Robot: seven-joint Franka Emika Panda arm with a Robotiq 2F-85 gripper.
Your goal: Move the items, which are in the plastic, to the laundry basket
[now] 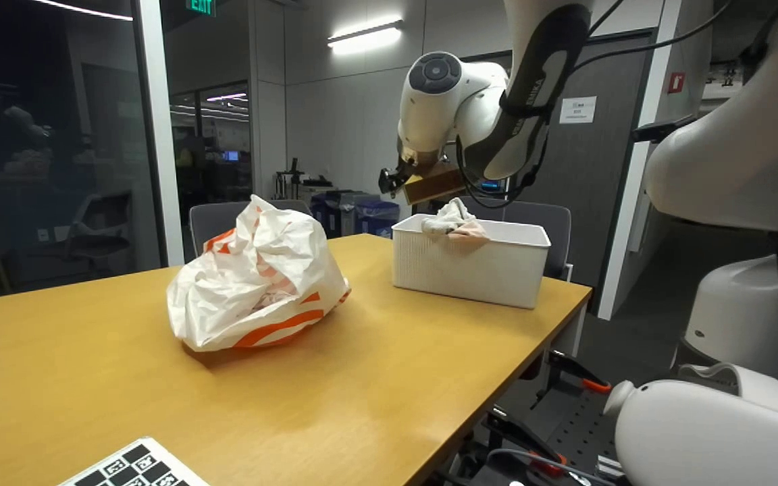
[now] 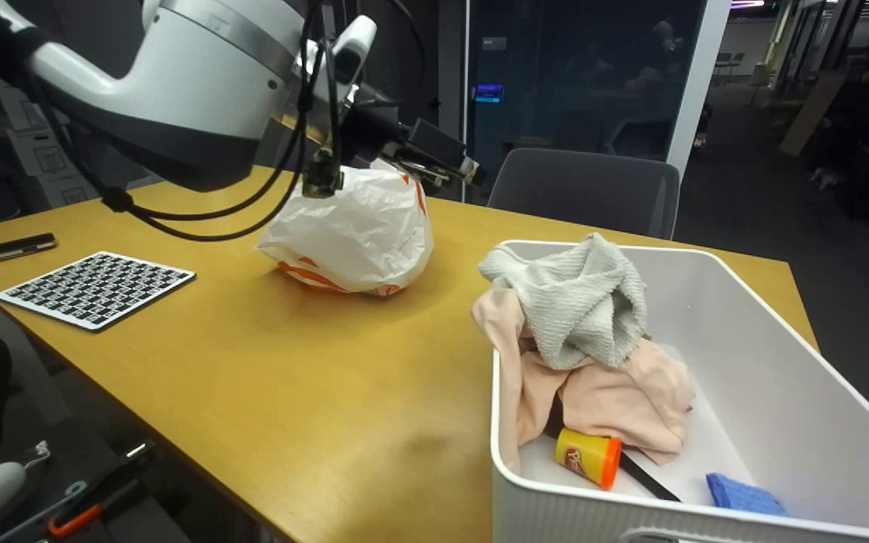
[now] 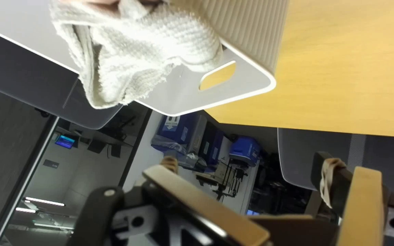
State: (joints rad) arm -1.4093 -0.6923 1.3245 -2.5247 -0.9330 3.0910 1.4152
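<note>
While the gripper (image 3: 279, 201) stands with its jaws spread wide and nothing in their hold, the white cloth (image 2: 585, 309) and the peach cloth (image 2: 623, 400) lie bunched together at one end of the basket (image 1: 470, 277). In the wrist view the white cloth is apart from the gripper. It is heaped on top, a folded peak pointing up and a rounded lobe jutting over the rim of a long side. Under it the peach cloth runs slantwise: its upper part laps over that same rim, and a lower corner points down into the basket, toward the opposite end.

The basket stands upright on the table (image 1: 375, 378). Its long axis runs left to right in an exterior view, the right end nearer the camera, the cloths at the left end. Well apart from it, the bag (image 1: 261, 270) rests on the table, a little wider than tall, a crumpled peak pointing up. Inside the basket a yellow tub (image 2: 581, 455) lies on its side, its orange lid (image 2: 611, 464) pointing right in an exterior view. A black strip (image 2: 649, 475) shows past the lid, and a blue piece (image 2: 744, 495) lies near it.
</note>
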